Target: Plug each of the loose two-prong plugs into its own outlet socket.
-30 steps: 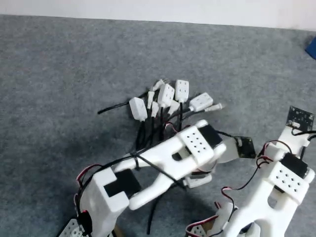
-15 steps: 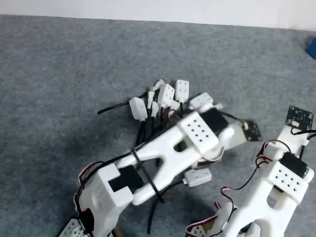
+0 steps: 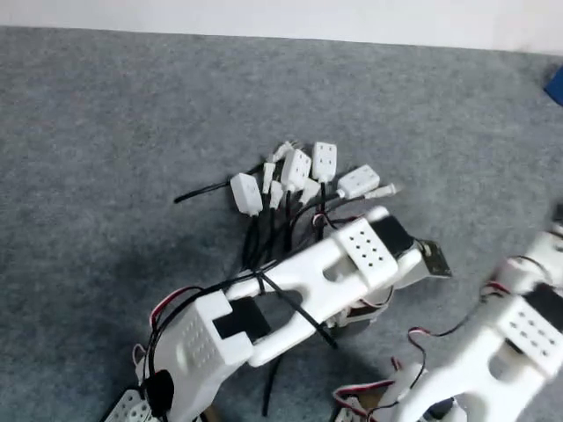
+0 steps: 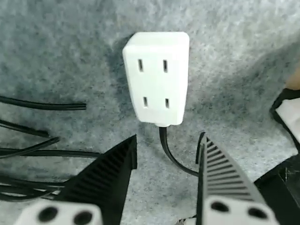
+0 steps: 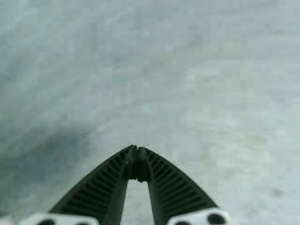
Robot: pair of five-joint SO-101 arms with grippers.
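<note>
A white outlet socket (image 4: 157,77) with two pairs of slots lies face up on the grey carpet, its black cord (image 4: 171,152) running back between my fingers. My left gripper (image 4: 168,138) hovers open just short of that socket, one finger on each side of the cord and nothing held. In the high view the left arm (image 3: 369,251) covers this spot. Beyond it lies a bundle of white outlets (image 3: 296,169) and loose two-prong plugs (image 3: 383,191) on black cords. My right gripper (image 5: 137,157) is shut and empty over bare carpet.
Loose black cords (image 4: 42,105) lie beside the left gripper. The right arm (image 3: 519,334) stands at the table's near right corner. A black-and-white part (image 4: 286,110) sits close to the socket. Open grey carpet (image 3: 106,132) stretches to the far left.
The left arm shifted a little, baring a single socket, then came back over it. The right arm shifted toward the right edge.
</note>
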